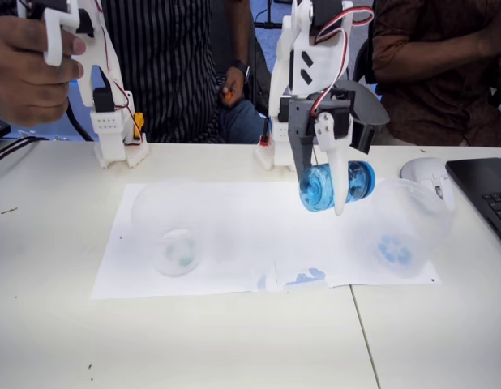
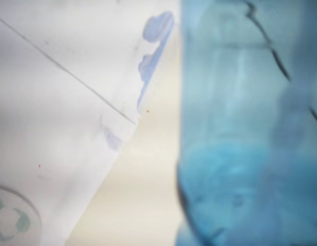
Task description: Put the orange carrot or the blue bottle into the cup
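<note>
One blue bottle [image 1: 336, 186] in hand [image 1: 323, 190], two cups [image 1: 400, 231]

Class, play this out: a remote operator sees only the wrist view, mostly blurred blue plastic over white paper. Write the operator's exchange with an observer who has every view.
Operator: What is the blue thing?
Observer: The blue bottle, held sideways in the gripper, lifted off the paper.
Operator: Where is the cup?
Observer: In the fixed view, the cup with the blue base mark stands upright just right of the bottle.
Operator: I see a greenish ring at my lower left. What is it?
Observer: The base mark of a second clear cup, standing at the left of the paper in the fixed view.
</note>
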